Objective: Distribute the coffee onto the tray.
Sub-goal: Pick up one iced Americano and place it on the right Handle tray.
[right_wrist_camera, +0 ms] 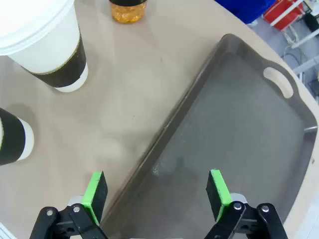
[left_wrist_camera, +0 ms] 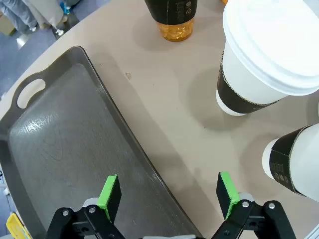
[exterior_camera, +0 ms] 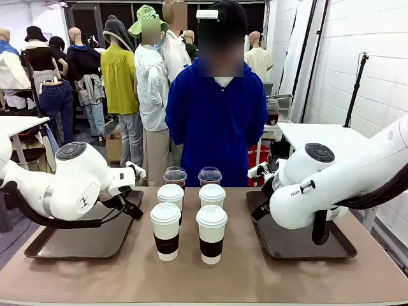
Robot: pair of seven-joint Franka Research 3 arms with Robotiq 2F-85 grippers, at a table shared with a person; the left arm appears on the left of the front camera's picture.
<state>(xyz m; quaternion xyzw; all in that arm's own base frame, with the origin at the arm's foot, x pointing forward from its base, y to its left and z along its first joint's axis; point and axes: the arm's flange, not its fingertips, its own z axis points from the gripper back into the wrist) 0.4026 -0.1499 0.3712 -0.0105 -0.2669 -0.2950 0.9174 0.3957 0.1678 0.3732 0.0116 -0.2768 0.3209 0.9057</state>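
- Spreading the green pads (left_wrist_camera: 108, 196) of the left gripper (left_wrist_camera: 168, 194) wide above the inner rim of the left tray (left_wrist_camera: 60, 144), one pad over the tray and the other over bare table (left_wrist_camera: 164, 114); clasping nothing; touching nothing.
- Mirroring that with the right gripper (right_wrist_camera: 156, 193) above the rim of the right tray (right_wrist_camera: 239, 129); equally released and empty.
- Finding the coffee grouped on the table between the two grippers, none of it on either tray yet; four paper cups (exterior_camera: 166, 231) just ahead of each claw and off its table-side pad; two clear cups (exterior_camera: 175, 175) farther ahead, beyond the paper ones.
- Judging the task as barely begun; sitting at the opening step, with each claw poised for a first cup.
- Calling next for swinging a claw off the rim toward its nearest paper cup; lowering around the dark band; closing gently enough not to crush the paper; keeping the cup upright on the way to the tray.
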